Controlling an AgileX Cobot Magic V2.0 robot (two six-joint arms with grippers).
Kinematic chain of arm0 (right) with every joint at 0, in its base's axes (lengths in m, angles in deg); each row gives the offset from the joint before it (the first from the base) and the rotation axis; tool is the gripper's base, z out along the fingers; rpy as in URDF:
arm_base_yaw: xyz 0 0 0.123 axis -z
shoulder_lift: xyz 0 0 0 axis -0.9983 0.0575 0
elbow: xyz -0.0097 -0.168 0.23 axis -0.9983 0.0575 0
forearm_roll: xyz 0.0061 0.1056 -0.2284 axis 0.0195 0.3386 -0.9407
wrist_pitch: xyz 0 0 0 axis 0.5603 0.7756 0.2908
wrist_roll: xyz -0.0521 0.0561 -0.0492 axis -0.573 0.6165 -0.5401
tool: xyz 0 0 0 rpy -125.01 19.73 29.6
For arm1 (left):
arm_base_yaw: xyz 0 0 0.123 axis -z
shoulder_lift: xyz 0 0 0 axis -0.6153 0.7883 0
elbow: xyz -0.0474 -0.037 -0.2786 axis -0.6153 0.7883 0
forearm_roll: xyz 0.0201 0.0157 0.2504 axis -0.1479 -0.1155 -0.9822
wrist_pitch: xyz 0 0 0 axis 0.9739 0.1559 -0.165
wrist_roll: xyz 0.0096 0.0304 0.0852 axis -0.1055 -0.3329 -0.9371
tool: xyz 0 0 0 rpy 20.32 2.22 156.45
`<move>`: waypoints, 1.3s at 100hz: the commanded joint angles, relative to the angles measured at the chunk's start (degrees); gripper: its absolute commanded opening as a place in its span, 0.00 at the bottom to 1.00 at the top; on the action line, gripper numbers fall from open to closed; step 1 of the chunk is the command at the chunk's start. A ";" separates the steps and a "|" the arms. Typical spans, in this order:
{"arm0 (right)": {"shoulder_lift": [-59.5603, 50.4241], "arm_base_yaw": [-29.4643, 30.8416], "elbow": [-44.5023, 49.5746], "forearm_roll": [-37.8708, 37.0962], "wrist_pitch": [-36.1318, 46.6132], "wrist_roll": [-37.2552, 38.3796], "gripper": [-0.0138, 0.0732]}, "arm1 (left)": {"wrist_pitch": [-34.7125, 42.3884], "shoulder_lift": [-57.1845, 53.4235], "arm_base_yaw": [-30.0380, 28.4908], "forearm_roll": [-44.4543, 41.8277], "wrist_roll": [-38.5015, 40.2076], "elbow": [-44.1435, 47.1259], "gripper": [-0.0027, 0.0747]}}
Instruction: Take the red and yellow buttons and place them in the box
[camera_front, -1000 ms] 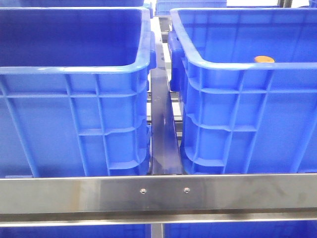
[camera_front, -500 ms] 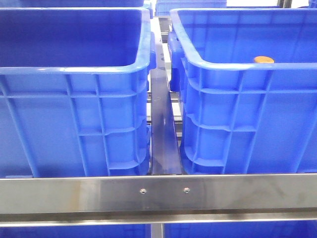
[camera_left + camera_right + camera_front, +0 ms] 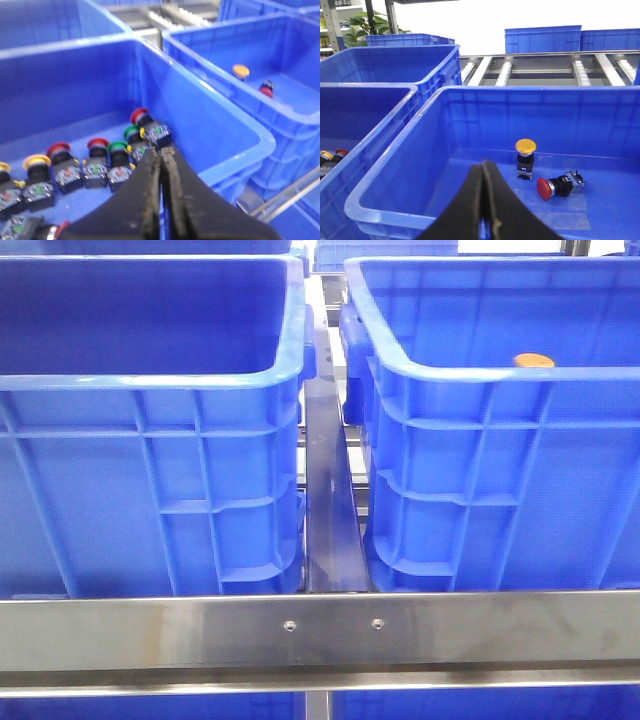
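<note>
A brushed steel crossbar (image 3: 320,632) with two small screws (image 3: 289,625) is running across the near edge of the front view, and a dark metal rail (image 3: 328,505) is lying between the two nearest crates. Roller conveyor tracks (image 3: 545,70) are stretching behind the crates in the right wrist view, with more blue crates (image 3: 542,39) standing at their far end. A leafy green plant (image 3: 359,32) is showing in the far corner. Green-capped push buttons (image 3: 119,150) are sitting among the others in the left wrist view.
</note>
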 commanded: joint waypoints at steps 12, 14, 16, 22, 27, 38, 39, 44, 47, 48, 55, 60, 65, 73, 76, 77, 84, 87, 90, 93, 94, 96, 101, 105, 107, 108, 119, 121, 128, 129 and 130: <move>0.58 0.40 -1.31 1.17 1.86 -0.61 0.08 | 4.61 -1.33 0.46 1.03 0.14 -0.90 0.01; 0.58 0.40 -1.31 1.17 1.86 -0.61 0.08 | 4.61 -1.33 0.46 1.03 0.14 -0.90 0.01; 0.58 0.40 -1.31 1.17 1.86 -0.61 0.08 | 4.61 -1.33 0.46 1.03 0.14 -0.90 0.01; 0.58 0.40 -1.31 1.17 1.86 -0.61 0.08 | 4.61 -1.33 0.46 1.03 0.14 -0.90 0.01; 0.58 0.40 -1.31 1.17 1.86 -0.61 0.08 | 4.61 -1.33 0.46 1.03 0.14 -0.90 0.01; 0.58 0.40 -1.31 1.17 1.86 -0.61 0.08 | 4.61 -1.33 0.46 1.03 0.14 -0.90 0.01; 0.58 0.40 -1.31 1.17 1.86 -0.61 0.08 | 4.61 -1.33 0.46 1.03 0.14 -0.90 0.01; 0.58 0.40 -1.31 1.17 1.86 -0.61 0.08 | 4.61 -1.33 0.46 1.03 0.14 -0.90 0.01; 0.58 0.40 -1.31 1.17 1.86 -0.61 0.08 | 4.61 -1.33 0.46 1.03 0.14 -0.90 0.01; 0.58 0.40 -1.31 1.17 1.86 -0.61 0.08 | 4.61 -1.33 0.46 1.03 0.14 -0.90 0.01; 0.58 0.40 -1.31 1.17 1.86 -0.61 0.08 | 4.61 -1.33 0.46 1.03 0.14 -0.90 0.01; 0.58 0.40 -1.31 1.17 1.86 -0.61 0.08 | 4.61 -1.33 0.46 1.03 0.14 -0.90 0.01; 0.58 0.40 -1.31 1.17 1.86 -0.61 0.08 | 4.61 -1.33 0.46 1.03 0.14 -0.90 0.01; 0.58 0.40 -1.31 1.17 1.86 -0.61 0.08 | 4.61 -1.33 0.46 1.03 0.14 -0.90 0.01; 0.58 0.40 -1.31 1.17 1.86 -0.61 0.08 | 4.61 -1.33 0.46 1.03 0.14 -0.90 0.01; 0.58 0.40 -1.31 1.17 1.86 -0.61 0.08 | 4.61 -1.33 0.46 1.03 0.14 -0.90 0.01; 0.58 0.40 -1.31 1.17 1.86 -0.61 0.08 | 4.61 -1.33 0.46 1.03 0.14 -0.90 0.01; 0.58 0.40 -1.31 1.17 1.86 -0.61 0.08 | 4.61 -1.33 0.46 1.03 0.14 -0.90 0.01; 0.58 0.40 -1.31 1.17 1.86 -0.61 0.08 | 4.61 -1.33 0.46 1.03 0.14 -0.80 0.01; 0.58 0.40 -1.31 1.17 1.86 -0.61 0.08 | 4.61 -1.33 0.46 1.03 0.14 -0.64 0.01; 0.58 0.40 -1.31 1.17 1.86 -0.61 0.08 | 4.61 -1.33 0.46 1.03 0.14 -0.66 0.01; 0.58 0.40 -1.31 1.17 1.86 -0.61 0.08 | 4.61 -1.33 0.46 1.03 0.14 -0.66 0.01; 0.58 0.40 -1.31 1.17 1.86 -0.61 0.08 | 4.61 -1.33 0.46 1.03 0.14 -0.53 0.01; 0.58 0.40 -1.31 1.17 1.86 -0.61 0.08 | 4.61 -1.33 0.46 1.03 0.14 -0.53 0.01; 0.58 0.40 -1.31 1.17 1.86 -0.61 0.08 | 4.61 -1.33 0.46 1.03 0.14 -0.53 0.01; 0.58 0.40 -1.31 1.17 1.86 -0.61 0.08 | 4.61 -1.33 0.46 1.03 0.14 -0.53 0.01; 0.58 0.40 -1.31 1.17 1.86 -0.61 0.08 | 4.61 -1.33 0.46 1.03 0.14 -0.53 0.01; 0.58 0.40 -1.31 1.17 1.86 -0.61 0.08 | 4.75 -1.33 0.46 1.03 0.14 -0.53 0.01; 0.58 0.40 -1.31 1.17 1.86 -0.61 0.08 | 5.32 -1.33 0.46 0.41 0.14 -0.44 0.01; 0.58 0.40 -1.31 1.17 1.86 -0.61 0.08 | 5.43 -1.33 0.46 0.24 0.14 -0.44 0.01; 0.58 0.40 -1.31 1.17 1.86 -0.61 0.08 | 5.63 -1.33 0.46 -0.25 0.14 -0.44 0.01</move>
